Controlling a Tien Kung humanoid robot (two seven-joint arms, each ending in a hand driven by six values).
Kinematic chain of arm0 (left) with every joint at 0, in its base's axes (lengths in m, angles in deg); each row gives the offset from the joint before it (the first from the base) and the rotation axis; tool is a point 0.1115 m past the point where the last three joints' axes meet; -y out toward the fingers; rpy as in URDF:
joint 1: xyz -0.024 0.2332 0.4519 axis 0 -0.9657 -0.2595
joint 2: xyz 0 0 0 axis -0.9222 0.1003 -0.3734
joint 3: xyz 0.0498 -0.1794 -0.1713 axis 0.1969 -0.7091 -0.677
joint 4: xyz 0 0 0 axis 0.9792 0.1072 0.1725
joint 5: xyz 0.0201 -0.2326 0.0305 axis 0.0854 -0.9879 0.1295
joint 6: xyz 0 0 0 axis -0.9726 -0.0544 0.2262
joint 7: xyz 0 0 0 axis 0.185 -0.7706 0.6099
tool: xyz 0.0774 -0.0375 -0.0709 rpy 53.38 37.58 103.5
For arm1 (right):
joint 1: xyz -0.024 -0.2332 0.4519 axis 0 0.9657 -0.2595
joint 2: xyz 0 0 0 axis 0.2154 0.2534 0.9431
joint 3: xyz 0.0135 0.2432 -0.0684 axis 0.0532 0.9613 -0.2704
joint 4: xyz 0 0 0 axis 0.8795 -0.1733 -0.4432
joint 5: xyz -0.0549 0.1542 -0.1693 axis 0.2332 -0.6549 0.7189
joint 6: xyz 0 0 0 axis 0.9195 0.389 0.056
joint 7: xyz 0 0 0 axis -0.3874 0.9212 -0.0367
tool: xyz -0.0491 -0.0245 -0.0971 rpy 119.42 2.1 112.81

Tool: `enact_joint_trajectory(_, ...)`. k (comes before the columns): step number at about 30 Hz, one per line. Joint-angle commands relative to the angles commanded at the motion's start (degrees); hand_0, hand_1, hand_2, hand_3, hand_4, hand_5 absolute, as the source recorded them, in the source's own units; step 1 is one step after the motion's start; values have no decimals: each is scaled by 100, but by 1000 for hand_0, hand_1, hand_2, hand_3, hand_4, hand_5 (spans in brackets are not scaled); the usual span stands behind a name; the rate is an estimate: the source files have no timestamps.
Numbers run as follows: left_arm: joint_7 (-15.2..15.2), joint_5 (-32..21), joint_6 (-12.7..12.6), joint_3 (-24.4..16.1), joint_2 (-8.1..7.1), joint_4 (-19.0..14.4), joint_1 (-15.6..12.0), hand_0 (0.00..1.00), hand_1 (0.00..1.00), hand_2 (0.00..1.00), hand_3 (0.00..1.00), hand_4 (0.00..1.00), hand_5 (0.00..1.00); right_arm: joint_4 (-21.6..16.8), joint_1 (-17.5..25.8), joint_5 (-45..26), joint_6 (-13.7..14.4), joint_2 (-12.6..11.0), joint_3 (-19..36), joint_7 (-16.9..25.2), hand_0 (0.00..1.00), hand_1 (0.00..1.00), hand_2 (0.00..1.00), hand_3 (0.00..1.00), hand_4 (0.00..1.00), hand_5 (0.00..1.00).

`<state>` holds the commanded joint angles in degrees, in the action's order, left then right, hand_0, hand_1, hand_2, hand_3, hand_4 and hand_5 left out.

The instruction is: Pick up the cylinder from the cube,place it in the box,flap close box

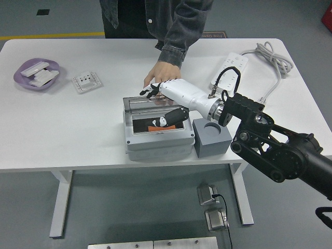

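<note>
The grey box [155, 145] stands at the table's middle front, with the orange cylinder [154, 128] lying inside it. Its lid [141, 102] is hinged at the back and leans forward, partly lowered over the opening. My right hand [155, 107] is open, its dark fingers [149, 92] over the lid's top edge and the thumb [172, 117] in front above the opening. The grey cube [211, 140] stands right of the box, and its round recess is bare. A person's hand [158, 76] rests on the table just behind the lid.
At the far left sits a purple dish [23, 80] holding white parts, with a white socket plate [86, 82] beside it. A white power strip [231, 66] and its coiled cable [268, 54] lie at the back right. The person stands at the table's far edge.
</note>
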<state>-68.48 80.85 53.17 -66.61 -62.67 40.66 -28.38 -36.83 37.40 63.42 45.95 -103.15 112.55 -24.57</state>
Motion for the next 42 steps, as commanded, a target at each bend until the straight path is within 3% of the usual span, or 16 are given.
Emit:
enact_joint_trajectory(16, -9, -9, -7, 0, 2, 0, -27, 822, 811, 777, 838, 725, 477, -581, 278, 77, 2, -200, -81, -75, 719, 675, 694, 804, 900, 462)
enact_joint_trajectory(42, 7, -25, -23, 1, 3, 0, -33, 822, 811, 777, 838, 725, 477, -1145, 802, 78, 57, -458, -180, -157, 705, 667, 693, 803, 885, 458)
